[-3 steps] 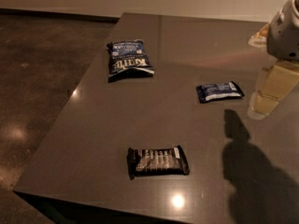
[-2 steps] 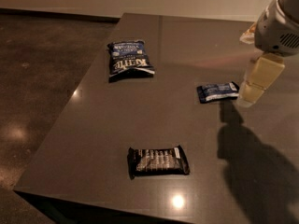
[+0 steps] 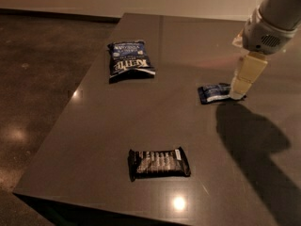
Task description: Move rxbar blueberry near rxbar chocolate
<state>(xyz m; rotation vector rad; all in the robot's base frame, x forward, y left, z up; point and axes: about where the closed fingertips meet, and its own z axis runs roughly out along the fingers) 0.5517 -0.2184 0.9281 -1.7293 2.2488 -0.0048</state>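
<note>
On the table [image 3: 188, 41], one rxbar blueberry [image 3: 214, 92], one rxbar chocolate [image 3: 159, 163], one chip bag [image 3: 129, 60] — pincer [image 3: 238, 92] at blueberry's end, grip unclear.

dim | glare spot [image 3: 178, 203] on table [image 3: 141, 121] front | hand [image 3: 237, 94] right, casting shadow [image 3: 251, 131]

Blue chip bag [image 3: 130, 60] lies flat on the dark worktop [image 3: 94, 140], far left, well apart from the hand [image 3: 237, 94] at right
</note>
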